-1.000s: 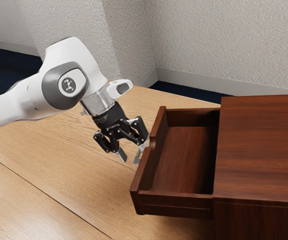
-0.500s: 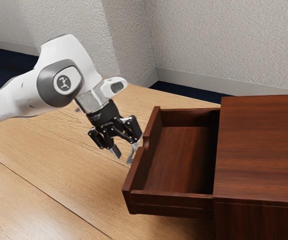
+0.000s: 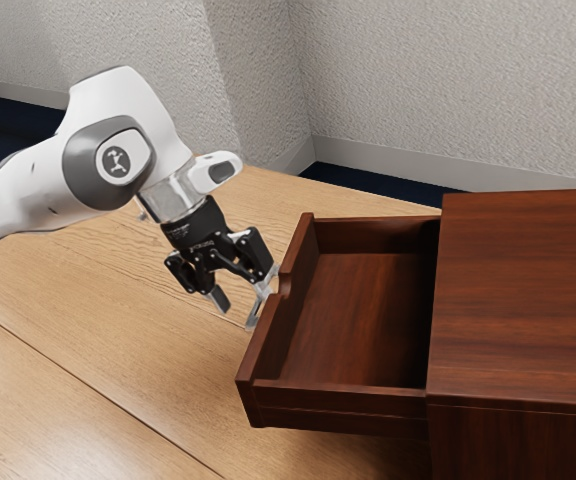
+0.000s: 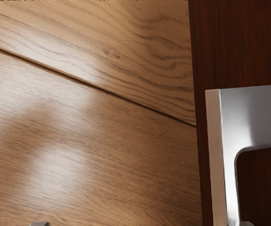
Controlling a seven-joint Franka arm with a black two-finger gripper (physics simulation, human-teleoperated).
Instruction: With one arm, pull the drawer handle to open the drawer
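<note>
The white arm (image 3: 78, 180) comes in from the exterior view's left and bends down over the pale wooden table (image 3: 88, 340). This angle puts the black gripper (image 3: 236, 306) low and tilted at the outer face of the drawer front, which is the only place a pull can be applied. The gripper is released rather than clenched. Its jaws stand spread apart, with the one toward the drawer set right at the front panel and the other hanging free over the table. I judge that it is hooking the handle, not pinching it. For a straight pull along the drawer's travel, a hooked finger is enough and tolerates a slight misalignment. In the wrist view the handle (image 4: 220, 165) is a flat brushed-silver bracket. It has a long straight bar and a foot that turns in to meet the dark panel, so there is a gap behind the bar for a finger. The drawer (image 3: 358, 310) is made of reddish-brown wood with a visible grain. It stands well out of its opening toward the exterior view's left, with its inner floor and side walls exposed and its back part under the top. At the exterior view's right is the cabinet (image 3: 518, 290), made of the same wood, which sits square on the table. I judge the opening to be largely done.
</note>
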